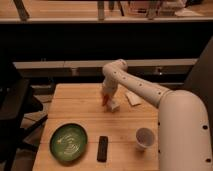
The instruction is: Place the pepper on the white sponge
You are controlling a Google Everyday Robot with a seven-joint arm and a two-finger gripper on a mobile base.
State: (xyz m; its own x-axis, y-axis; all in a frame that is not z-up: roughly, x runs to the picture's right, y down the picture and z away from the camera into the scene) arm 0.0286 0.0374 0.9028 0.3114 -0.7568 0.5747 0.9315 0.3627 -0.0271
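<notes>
- Gripper (106, 96): down low over the back middle of the wooden table (75, 107), at the end of the white arm (135, 82); fingers pinched tight together.
- Pepper (104, 100): small and orange-red, right at the tip of the gripper, pointing down; held or only touched, cannot tell.
- White sponge (114, 105): a short, flat piece on the table, a bit away from the pepper, on the right side in the camera view; not under the pepper.
- Closest things to the sponge: the pepper and gripper.
- White arm: bent high up behind the gripper, then sloping down to the right, over the sponge, to the big white body (182, 130) at the table's right edge.
- White cup (144, 138): standing upright near the front right, well apart from the sponge, close by the big white body.
- Small black block (102, 148): lying flat near the front edge, between the plate and the cup.
- Green plate (68, 142): round, at the front left, well apart from the gripper and the sponge.
</notes>
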